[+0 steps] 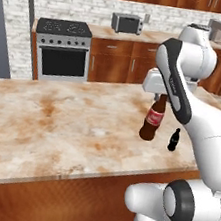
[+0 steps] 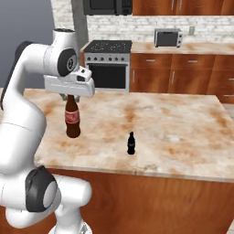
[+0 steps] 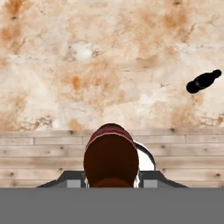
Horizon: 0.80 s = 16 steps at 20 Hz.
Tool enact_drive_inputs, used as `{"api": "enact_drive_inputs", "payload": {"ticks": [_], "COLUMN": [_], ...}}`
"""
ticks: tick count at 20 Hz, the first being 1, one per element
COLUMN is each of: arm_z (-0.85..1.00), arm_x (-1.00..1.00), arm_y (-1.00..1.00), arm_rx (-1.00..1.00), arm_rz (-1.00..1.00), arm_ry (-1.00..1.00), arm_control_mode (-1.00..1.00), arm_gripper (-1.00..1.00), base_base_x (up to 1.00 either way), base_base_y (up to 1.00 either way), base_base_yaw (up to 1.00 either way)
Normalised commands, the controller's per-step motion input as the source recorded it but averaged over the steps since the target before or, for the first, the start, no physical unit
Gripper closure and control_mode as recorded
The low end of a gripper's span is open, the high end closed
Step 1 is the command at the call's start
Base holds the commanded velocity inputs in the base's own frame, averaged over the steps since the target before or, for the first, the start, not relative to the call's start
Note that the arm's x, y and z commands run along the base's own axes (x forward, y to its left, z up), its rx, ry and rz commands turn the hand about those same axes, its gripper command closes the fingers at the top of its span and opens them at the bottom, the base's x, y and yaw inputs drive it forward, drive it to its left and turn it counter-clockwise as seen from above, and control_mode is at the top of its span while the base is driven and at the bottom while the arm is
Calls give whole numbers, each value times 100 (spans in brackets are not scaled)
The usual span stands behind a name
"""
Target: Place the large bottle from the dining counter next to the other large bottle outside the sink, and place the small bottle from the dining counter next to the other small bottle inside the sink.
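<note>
Gripper [image 2: 71, 97] is clamped on the neck of the large bottle [image 2: 72, 118], holding it from above, with the base of the bottle lifted clear of the dining counter [image 2: 173, 123]. In the left base view the same bottle [image 1: 153, 120] hangs slightly tilted under the hand, its bottom swung a little toward the near edge of the marble. From the hand camera, the brown body and red label band [image 3: 110, 153] sit straight below the wrist, with wooden floor planks [image 3: 39, 153] showing past the counter edge

The small bottle [image 2: 131, 143] stands upright on the marble, well apart from the carried one and nearer the front edge; it also shows in the left base view [image 1: 173, 140] and as a dark shape at the right of the hand view [image 3: 202, 81]

Judging by this, the step in hand is carrying the first bottle away toward the sink counter, which no picture shows. To do it well, keep the bottle high enough to clear the counter lip, move smoothly so the hanging body does not swing in a neck-only grip, and route the arm away from the small black bottle so it is not knocked over. Setting down should wait until the base is flat over the surface, right beside its twin
</note>
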Motion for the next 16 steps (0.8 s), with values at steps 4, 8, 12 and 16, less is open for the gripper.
{"api": "enact_drive_inputs", "payload": {"ticks": [4,8,12,16], "arm_z": [0,0,0,0], "arm_x": [0,0,0,0], "arm_y": [0,0,0,0], "arm_rx": [0,0,0,0], "arm_rz": [0,0,0,0], "arm_ry": [0,0,0,0], "arm_control_mode": [100,100,100,100], "arm_gripper": [100,100,100,100], "base_base_x": [-100,-100,-63,-17], "base_base_y": [0,-41,-86,-99], "base_base_yaw": [0,-1,-17,-20]}}
